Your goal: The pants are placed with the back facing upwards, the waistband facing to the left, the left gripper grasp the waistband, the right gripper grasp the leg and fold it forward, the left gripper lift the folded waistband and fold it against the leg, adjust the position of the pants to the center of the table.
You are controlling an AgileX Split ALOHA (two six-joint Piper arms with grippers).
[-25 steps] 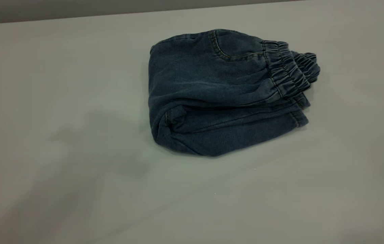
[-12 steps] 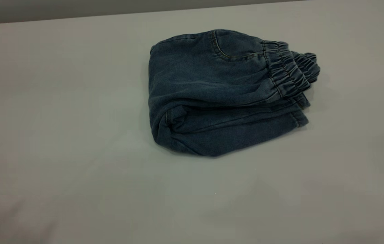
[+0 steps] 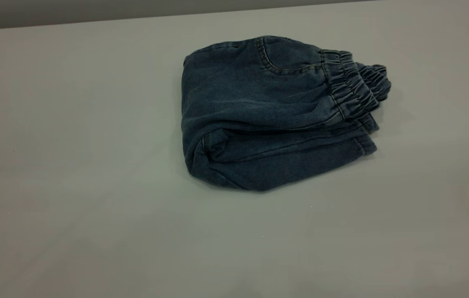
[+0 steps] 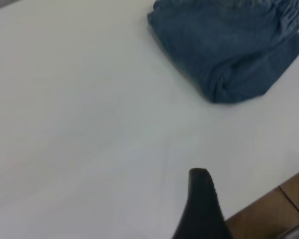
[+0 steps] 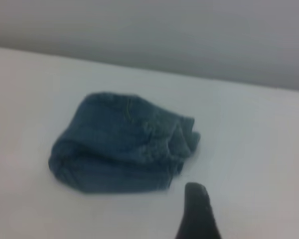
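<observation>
Where the table (image 3: pixel 73 165) stretches bare on the left, open room runs to its far edge. One pair of pants (image 3: pixel 267 120) lies folded right of centre, its rounded fold leftward, the waistband (image 3: pixel 356 85) bunched at the right end. One dark finger of the left gripper (image 4: pixel 202 209) and one of the right gripper (image 5: pixel 197 211) show, apart from the cloth, holding nothing; their spread I cannot tell.

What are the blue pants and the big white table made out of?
The pants look like soft washed denim: faded blue cloth with stitched seams and a gathered, stretchy-looking waistband. The table looks smooth and matte, maybe laminate or plastic; it is hard to tell.
</observation>
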